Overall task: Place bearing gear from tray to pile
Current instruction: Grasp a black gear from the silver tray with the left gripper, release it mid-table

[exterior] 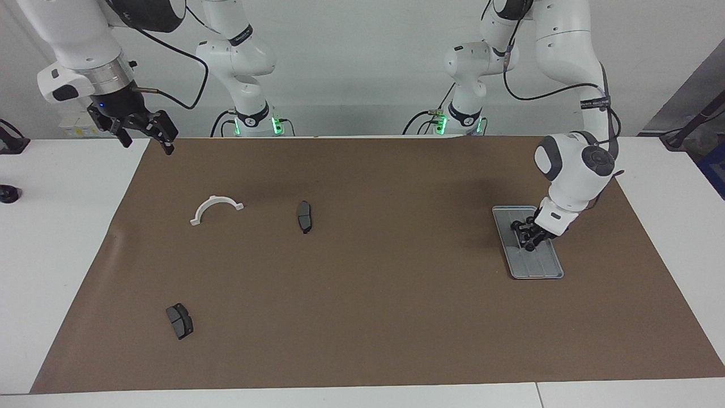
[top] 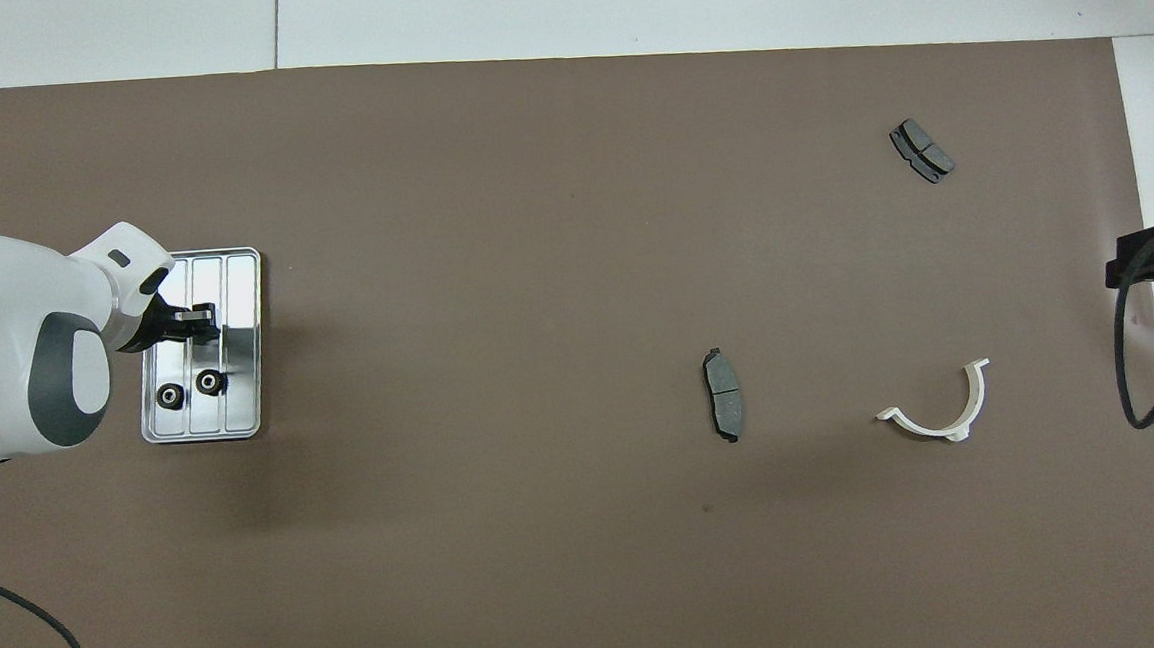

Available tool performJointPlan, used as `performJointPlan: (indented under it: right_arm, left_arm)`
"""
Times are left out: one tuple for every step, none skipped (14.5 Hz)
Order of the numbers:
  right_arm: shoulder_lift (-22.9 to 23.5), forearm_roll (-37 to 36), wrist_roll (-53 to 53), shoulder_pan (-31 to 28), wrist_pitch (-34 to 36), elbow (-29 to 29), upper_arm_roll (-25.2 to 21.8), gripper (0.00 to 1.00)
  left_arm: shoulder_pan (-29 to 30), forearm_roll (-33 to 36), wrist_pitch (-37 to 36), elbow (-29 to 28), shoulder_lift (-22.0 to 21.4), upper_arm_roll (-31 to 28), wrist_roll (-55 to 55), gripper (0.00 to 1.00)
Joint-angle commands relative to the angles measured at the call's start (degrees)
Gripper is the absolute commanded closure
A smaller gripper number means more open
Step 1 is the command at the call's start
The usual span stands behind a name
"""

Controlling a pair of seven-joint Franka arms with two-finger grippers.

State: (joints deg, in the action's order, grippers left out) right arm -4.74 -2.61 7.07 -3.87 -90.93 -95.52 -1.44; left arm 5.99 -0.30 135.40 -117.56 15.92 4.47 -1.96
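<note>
The silver tray (exterior: 542, 267) (top: 240, 284) lies on the brown mat at the left arm's end. My left gripper (exterior: 528, 242) (top: 203, 323) is down on the tray's middle, its fingers drawn in around a small dark bearing gear that they mostly hide. Two more bearing gears (top: 170, 396) (top: 209, 382) sit on the tray's end nearer the robots. The pile is a white half-ring (exterior: 215, 199) (top: 944, 432) and two dark brake pads (exterior: 304, 216) (exterior: 179, 321), spread toward the right arm's end. My right gripper (exterior: 144, 135) waits open and raised over the mat's edge.
A brown mat (exterior: 362, 294) covers most of the white table (exterior: 62, 238). A black cable (top: 1135, 350) hangs from the right arm by the mat's edge. A small black knob (exterior: 8, 194) sits on the table at the right arm's end.
</note>
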Motion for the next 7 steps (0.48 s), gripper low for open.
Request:
performJointPlan:
  right_arm:
    - [-1.2,0.1,-0.6,-0.2,-0.8,-1.4,-0.1,0.00]
    - [-1.2,0.1,-0.6,-0.2,-0.9,-1.4,-0.1,0.00]
    - [-1.2,0.1,-0.6,-0.2,-0.9,-1.4,-0.1,0.00]
    - [-1.2,0.1,-0.6,-0.2,-0.9,-1.4,-0.1,0.00]
    - [-1.2,0.1,-0.6,-0.2,-0.9,-1.4,-0.1,0.00]
    - [-1.2,0.1,-0.6,-0.1,-0.9,-1.4,-0.1,0.00]
    - [-1.2,0.1,-0.6,-0.1,-0.9,-1.4,-0.1,0.00]
  left_arm:
    - [-0.5,0.1,1.7,-0.8,0.0,-0.6,-0.2,0.59]
    - [-0.6,0.1,1.7,-0.8,0.0,-0.6,-0.2,0.60]
    - [-0.5,0.1,1.7,-0.8,0.1,-0.6,-0.2,0.61]
    - [-0.5,0.1,1.8,-0.8,0.1,-0.6,-0.2,0.61]
    - [-0.5,0.1,1.9,-0.8,0.3,-0.6,-0.2,0.62]
    - [-0.5,0.1,1.9,-0.8,0.3,-0.6,-0.2,0.63]
    - [-0.4,0.1,2.2,-0.8,0.3,-0.6,-0.2,0.64]
